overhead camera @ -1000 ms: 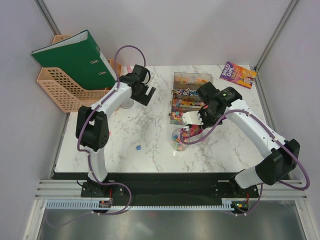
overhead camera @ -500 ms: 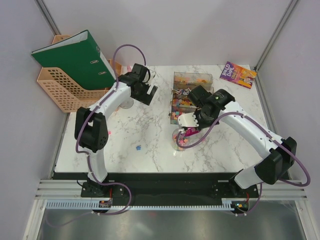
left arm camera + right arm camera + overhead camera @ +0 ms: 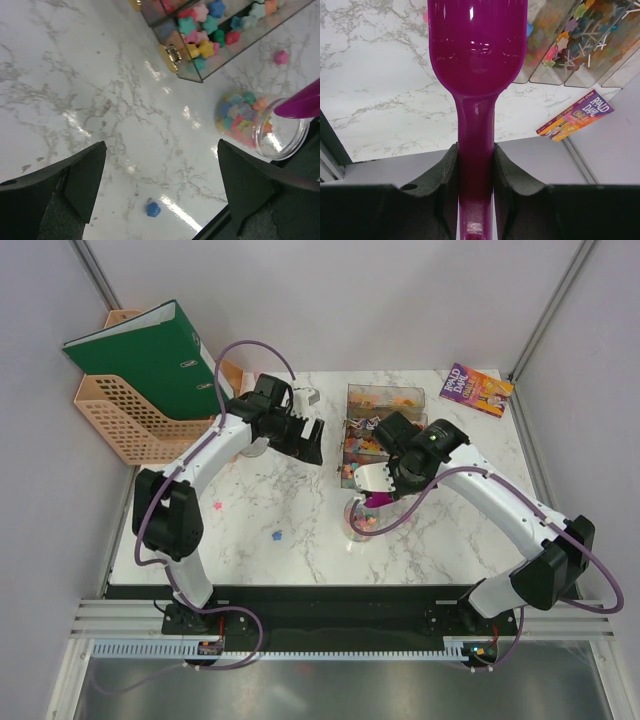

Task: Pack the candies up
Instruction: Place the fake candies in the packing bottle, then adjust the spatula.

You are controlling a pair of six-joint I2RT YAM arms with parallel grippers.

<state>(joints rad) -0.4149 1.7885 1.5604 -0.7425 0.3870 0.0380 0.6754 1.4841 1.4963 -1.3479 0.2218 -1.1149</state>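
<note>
Colourful candies fill the clear trays (image 3: 380, 400) and part of the small round jar (image 3: 358, 524), which stands upright. In the left wrist view star-shaped candies (image 3: 205, 47) show in the nearest tray (image 3: 186, 70) and in the jar (image 3: 282, 142). My right gripper (image 3: 392, 472) is shut on the handle of the purple scoop (image 3: 476, 55). The scoop (image 3: 377, 499) points down at the jar's mouth, and its bowl looks empty in the right wrist view. My left gripper (image 3: 308, 441) hovers open left of the trays, nothing between its fingers (image 3: 85, 175).
One blue candy (image 3: 276, 535) and one pink candy (image 3: 215, 506) lie loose on the marble table (image 3: 250, 540). Another pink candy (image 3: 281, 57) lies beside the tray. A peach basket holding a green binder (image 3: 150, 355) stands back left. A book (image 3: 476, 389) lies back right.
My left gripper has swung right and forward, towards the trays. My right gripper has shifted slightly left with the scoop, which now tips down at the jar's mouth.
</note>
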